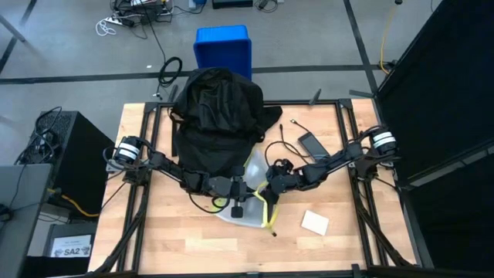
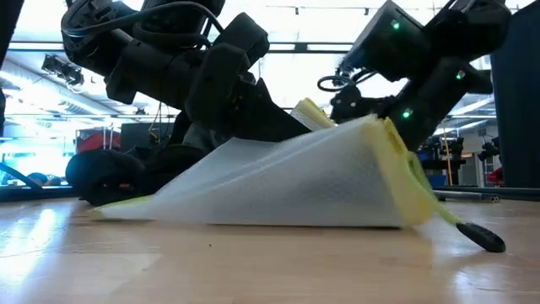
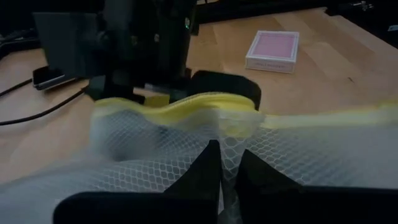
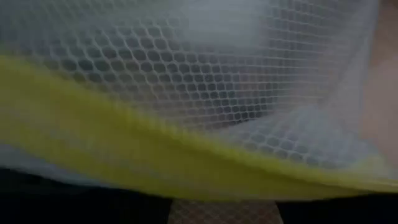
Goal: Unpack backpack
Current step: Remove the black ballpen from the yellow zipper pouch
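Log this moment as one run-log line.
left gripper: shut on mesh bag | right gripper: at bag's yellow edge | backpack: behind bag | card box: on table

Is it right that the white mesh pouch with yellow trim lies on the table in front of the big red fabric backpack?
Not quite: the backpack is black, not red, as the high view shows. The rest holds: the white mesh pouch with yellow trim lies on the wooden table in front of it.

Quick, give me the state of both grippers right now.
Left gripper: shut on the white mesh pouch with yellow trim.
Right gripper: at the pouch's yellow edge; partly open; whether it is closing cannot be told.
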`<state>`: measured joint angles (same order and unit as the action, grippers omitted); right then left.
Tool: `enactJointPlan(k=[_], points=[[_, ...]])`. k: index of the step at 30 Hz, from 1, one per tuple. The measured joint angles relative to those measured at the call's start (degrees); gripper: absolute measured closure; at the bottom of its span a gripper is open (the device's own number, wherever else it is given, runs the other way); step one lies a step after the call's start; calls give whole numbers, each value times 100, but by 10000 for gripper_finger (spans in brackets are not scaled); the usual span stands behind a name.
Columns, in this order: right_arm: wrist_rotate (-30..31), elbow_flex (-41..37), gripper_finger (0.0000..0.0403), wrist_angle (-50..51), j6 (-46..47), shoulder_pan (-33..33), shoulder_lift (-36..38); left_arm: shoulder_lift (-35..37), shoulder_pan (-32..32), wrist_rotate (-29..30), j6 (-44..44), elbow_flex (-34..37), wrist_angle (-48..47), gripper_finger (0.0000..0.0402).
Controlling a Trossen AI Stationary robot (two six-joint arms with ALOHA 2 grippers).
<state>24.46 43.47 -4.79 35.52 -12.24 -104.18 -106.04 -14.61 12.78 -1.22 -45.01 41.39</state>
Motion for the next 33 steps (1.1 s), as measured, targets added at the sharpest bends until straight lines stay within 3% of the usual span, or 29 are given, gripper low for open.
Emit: enactJointPlan(k=[6, 13, 22, 33], points=[[72, 24, 272, -207, -21, -16, -212, 0, -5, -24, -1, 0, -6, 401], [-343, -56, 392, 396, -469, -88, 526, 0, -7, -28, -1, 0, -40, 401], [-351, -53, 401, 1734, 68, -506, 1714, 0, -7, -26, -1, 0, -74, 401], [-1232, -42, 403, 2555, 1101, -1582, 2851, 0, -7, -26, 1, 0, -85, 401]])
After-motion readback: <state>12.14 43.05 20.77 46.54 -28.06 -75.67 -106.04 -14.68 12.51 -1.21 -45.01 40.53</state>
